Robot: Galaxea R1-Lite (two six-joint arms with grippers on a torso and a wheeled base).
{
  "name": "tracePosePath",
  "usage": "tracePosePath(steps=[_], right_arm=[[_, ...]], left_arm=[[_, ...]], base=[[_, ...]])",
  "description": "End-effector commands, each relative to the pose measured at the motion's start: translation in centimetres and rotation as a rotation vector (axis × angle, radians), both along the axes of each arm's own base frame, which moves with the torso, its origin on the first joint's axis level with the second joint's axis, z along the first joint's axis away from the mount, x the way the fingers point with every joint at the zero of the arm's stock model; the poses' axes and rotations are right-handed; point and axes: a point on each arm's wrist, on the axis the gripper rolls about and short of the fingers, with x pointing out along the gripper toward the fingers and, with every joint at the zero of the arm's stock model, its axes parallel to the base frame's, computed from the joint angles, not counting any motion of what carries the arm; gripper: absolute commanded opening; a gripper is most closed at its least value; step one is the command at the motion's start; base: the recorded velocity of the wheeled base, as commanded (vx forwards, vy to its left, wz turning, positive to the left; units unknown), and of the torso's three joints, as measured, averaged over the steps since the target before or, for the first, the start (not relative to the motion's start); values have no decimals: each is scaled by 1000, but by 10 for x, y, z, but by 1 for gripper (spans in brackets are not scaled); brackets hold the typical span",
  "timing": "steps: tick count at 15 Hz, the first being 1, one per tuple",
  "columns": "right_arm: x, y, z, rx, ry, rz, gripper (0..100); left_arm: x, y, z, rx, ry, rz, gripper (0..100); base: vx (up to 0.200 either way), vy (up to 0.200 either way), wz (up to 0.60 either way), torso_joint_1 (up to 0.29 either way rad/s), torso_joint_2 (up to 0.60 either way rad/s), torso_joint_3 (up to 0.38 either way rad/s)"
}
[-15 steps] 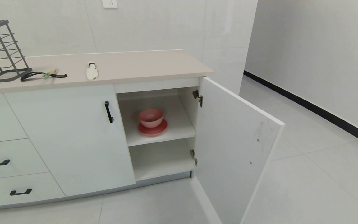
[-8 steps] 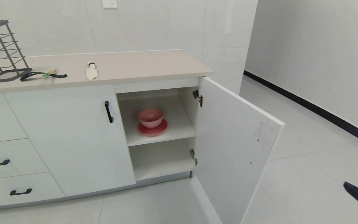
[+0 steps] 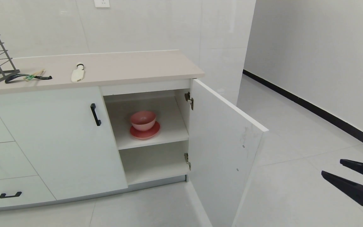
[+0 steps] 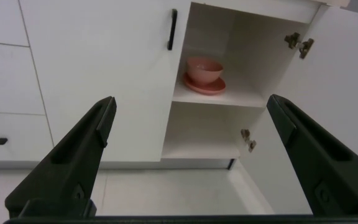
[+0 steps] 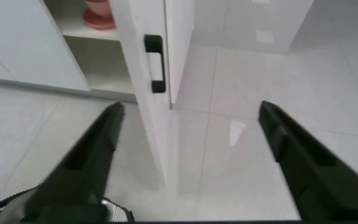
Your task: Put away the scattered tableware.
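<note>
Plainly, in the head view the right gripper [image 3: 331, 167] is hanging low with its two black fingers spread apart and nothing between them. The open white cabinet door [image 3: 222, 142] is standing near it on its left, swung out toward the robot. Beyond that door, farther left and deeper in, the pale pink bowl [image 3: 143, 119] is sitting on the red round plate [image 3: 145, 133] on the cupboard's upper shelf [image 3: 169, 138]. Higher and well off to this gripper's left, a black curved utensil [image 3: 20, 77] and a pair of green-banded chopsticks [image 3: 34, 75] are lying roughly along the beige counter [image 3: 131, 66], with a white flat utensil [image 3: 77, 74] lying more across it. In the left wrist view the left gripper [image 4: 191, 106] is gaping wide and holding nothing, and the bowl and plate are resting straight ahead of it, well apart from its fingers. In the right wrist view the right gripper [image 5: 190, 111] is likewise released and touching nothing, while the door's black bar handle [image 5: 155, 62] is standing upright just ahead, nearer one finger's line than the other. Since bowl and plate are already shelved, the counter pieces seem to be what is left, lying on the left arm's side, whereas the right arm is nearer the door and would probably be the one to close it.
</note>
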Motion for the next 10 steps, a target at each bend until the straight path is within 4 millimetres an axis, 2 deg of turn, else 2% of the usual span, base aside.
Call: tracePosePath(steps=[1,4,6,7,10], right_arm=[[4,1,-2,-1,23,4,0],[20,3,-3,-17,20,18,0],[47,7,-4,0,-20,19,0],[61,9,-8,14,-37,25,0],[81,18,-24,39,-69,120,0]], left_arm=[[0,0,0,-5,-1,-2,100],[0,0,0,-5,-1,-2,100],[0,0,0,-5,-1,-2,100],[0,0,0,-5,-1,-2,100],[0,0,0,-7,-1,-2,100]], base=[[0,0,0,0,0,0],[0,0,0,0,0,0],[0,0,0,0,0,0],[0,0,0,0,0,0],[0,0,0,0,0,0]])
